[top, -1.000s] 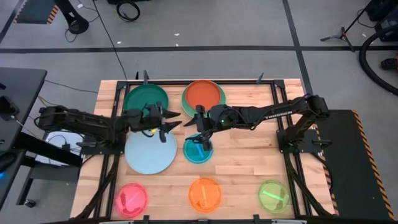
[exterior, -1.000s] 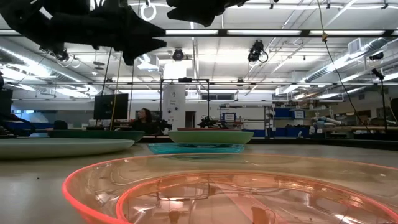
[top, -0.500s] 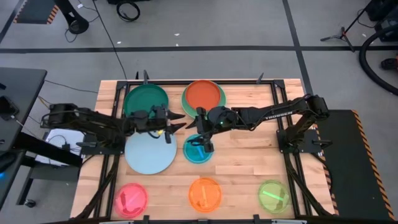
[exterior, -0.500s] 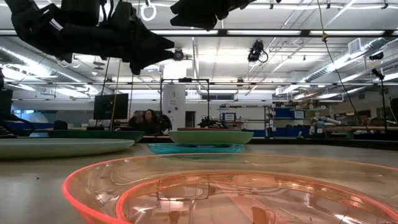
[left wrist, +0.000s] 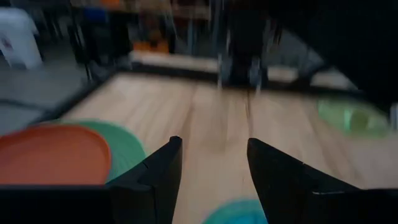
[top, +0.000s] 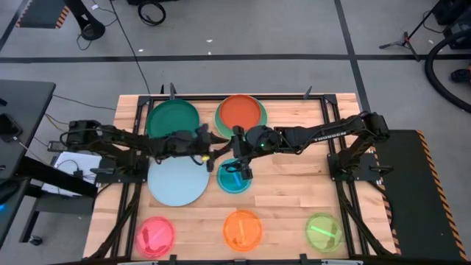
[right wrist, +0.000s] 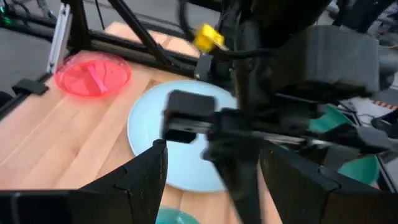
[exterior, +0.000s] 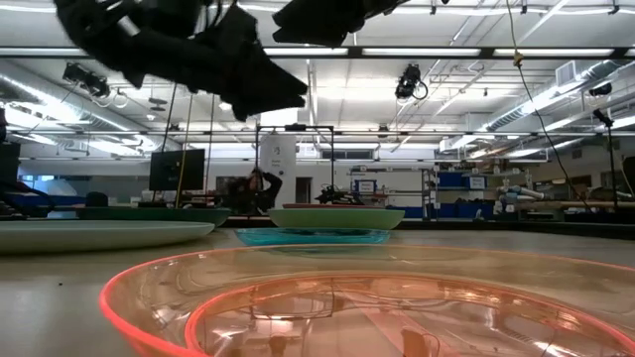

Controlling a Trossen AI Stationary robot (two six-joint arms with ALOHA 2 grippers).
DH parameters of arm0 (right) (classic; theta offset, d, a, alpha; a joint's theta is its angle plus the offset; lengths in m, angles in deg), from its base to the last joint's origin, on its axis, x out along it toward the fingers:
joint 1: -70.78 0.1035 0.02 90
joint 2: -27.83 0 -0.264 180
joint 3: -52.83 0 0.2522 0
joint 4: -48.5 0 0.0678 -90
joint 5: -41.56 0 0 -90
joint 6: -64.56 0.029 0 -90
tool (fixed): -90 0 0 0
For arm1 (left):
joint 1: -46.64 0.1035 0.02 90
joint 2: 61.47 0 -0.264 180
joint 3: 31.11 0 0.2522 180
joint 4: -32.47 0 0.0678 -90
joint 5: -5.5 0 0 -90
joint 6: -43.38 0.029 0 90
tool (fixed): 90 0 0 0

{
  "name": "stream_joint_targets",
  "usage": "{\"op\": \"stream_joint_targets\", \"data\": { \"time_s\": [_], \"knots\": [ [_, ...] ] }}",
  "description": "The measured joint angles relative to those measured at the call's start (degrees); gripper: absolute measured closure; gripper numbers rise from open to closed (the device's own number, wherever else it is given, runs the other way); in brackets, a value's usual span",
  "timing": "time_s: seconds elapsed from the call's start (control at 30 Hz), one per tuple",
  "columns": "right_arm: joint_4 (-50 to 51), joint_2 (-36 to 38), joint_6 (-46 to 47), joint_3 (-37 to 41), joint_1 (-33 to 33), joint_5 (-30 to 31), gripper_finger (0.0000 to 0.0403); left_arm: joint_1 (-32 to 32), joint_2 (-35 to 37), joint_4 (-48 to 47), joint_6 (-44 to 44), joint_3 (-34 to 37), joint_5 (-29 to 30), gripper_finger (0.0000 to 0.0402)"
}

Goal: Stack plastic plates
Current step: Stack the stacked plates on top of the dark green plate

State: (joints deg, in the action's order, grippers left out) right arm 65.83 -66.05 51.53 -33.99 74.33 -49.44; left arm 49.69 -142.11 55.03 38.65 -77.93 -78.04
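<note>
In the high view, eight plates lie flat on the wooden table: dark green (top: 173,118), red-orange (top: 241,110) nested on light green (top: 221,118), pale blue (top: 176,182), and small teal (top: 235,179), pink (top: 156,235), orange (top: 243,230) and lime (top: 324,232). My left gripper (top: 215,146) is open, raised above the table between the pale blue and red-orange plates. My right gripper (top: 238,169) is open, raised over the teal plate. In the low view both hang well above the table.
A black frame (top: 235,96) runs along the table's far edge and sides. The two grippers are close together near the table's middle; the right wrist view shows the left arm (right wrist: 249,124) right in front. Bare wood (top: 294,184) lies on the table's right.
My left gripper has moved toward the table's right, from over the pale blue plate's far rim toward the right gripper and the teal plate, staying raised and open. The plates have not moved.
</note>
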Motion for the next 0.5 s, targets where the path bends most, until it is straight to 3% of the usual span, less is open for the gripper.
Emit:
{"op": "stream_joint_targets", "data": {
  "time_s": [0.1,0.17,0.37,0.5],
  "knots": [
    [2.82,2.96,-0.24,0.00,0.02,0.71,0.0144,-0.43,-2.99,-10.29,2.59,-6.05,-0.07,0.0214],
    [5.65,6.56,-0.22,0.00,0.02,2.70,0.0144,-0.43,-5.32,-11.66,3.96,-8.01,-0.06,0.0214],
    [20.02,17.42,4.03,-0.04,0.00,9.23,0.0144,1.09,-11.06,-5.82,4.52,-8.94,-0.03,0.0214],
    [21.41,22.75,7.90,4.63,0.02,10.39,0.0144,3.19,-15.42,0.55,2.23,-10.32,-0.06,0.0214]
  ]
}}
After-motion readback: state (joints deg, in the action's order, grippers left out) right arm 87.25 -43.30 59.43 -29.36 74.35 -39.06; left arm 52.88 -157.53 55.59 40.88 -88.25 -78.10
